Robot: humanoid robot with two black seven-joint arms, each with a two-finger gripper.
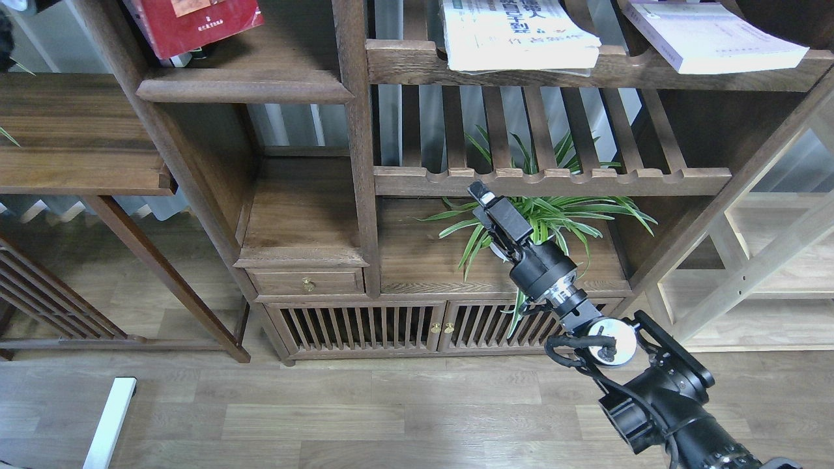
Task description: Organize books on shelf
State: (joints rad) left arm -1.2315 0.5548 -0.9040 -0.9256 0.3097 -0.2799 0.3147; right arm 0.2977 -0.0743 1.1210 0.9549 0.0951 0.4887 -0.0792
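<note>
Red book [195, 23] tilted over solid shelf [244, 86], upper left; white book [518, 32] and lavender book [710, 36] flat on slatted rack, upper right. Right hand [485, 198] before plant [554, 218], empty, finger gap indiscernible. Left hand out of frame

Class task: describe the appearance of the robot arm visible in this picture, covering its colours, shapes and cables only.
The right arm is matte black, built of chunky cylindrical segments. A shiny silver disc caps one joint, a metallic ring sits above it, and black cables loop beside it. Its pincer is slim, black, with a pale patch at the tip.
</note>
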